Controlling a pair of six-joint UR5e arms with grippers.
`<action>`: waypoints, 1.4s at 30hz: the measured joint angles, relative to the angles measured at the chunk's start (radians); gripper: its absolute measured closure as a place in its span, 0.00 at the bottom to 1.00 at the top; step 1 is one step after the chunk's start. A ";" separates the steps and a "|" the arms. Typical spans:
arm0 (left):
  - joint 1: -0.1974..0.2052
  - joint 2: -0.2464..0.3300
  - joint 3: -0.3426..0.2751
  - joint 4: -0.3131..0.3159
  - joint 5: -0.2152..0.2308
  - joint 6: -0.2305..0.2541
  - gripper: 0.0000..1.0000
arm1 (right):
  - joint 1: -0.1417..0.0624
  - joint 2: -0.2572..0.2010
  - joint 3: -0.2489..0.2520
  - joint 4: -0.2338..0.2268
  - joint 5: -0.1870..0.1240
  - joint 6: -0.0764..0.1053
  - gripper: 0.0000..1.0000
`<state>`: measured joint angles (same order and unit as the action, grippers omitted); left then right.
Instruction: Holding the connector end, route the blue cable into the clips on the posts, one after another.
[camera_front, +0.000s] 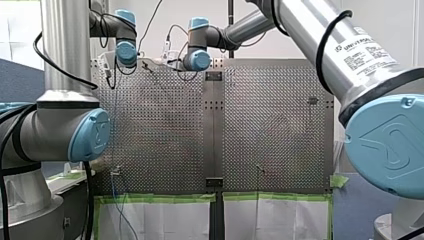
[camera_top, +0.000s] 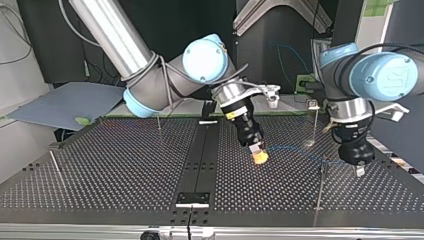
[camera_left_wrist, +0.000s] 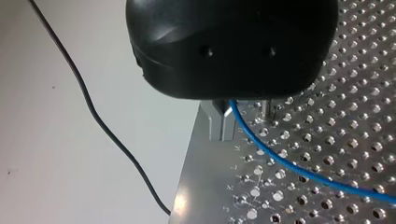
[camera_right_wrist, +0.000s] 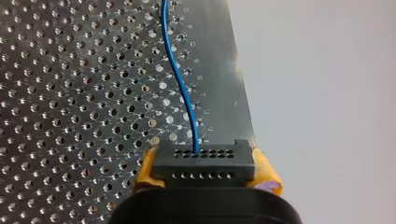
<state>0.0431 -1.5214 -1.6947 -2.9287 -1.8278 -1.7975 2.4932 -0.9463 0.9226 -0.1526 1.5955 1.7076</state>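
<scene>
Apparently routing is only beginning: my right hand (camera_top: 259, 155) is pinching the black connector (camera_right_wrist: 204, 162) between yellow pads (camera_right_wrist: 266, 172), the blue cable (camera_right_wrist: 180, 88) is stretching over the perforated surface (camera_right_wrist: 70, 93) to my left hand (camera_left_wrist: 245, 112), whose grip I cannot tell, with one post (camera_top: 319, 192) visibly holding it.

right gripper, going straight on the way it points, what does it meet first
Most likely the perforated table: the right gripper points down at it, and the black connector it holds would touch first. The gap looks small, though depth is unclear.
</scene>
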 joint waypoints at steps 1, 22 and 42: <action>0.002 -0.001 0.000 0.000 0.002 0.000 1.00 | 0.000 0.003 -0.002 0.002 0.000 0.000 1.00; 0.036 -0.045 0.000 0.046 0.078 -0.027 1.00 | -0.018 0.042 -0.014 0.015 0.000 0.011 1.00; 0.032 -0.007 0.000 0.042 0.090 -0.054 1.00 | 0.001 0.042 -0.045 0.022 -0.019 0.002 1.00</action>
<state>0.0747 -1.5284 -1.6947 -2.8868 -1.7378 -1.8517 2.4938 -0.9044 0.8776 -0.1307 1.5770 1.7095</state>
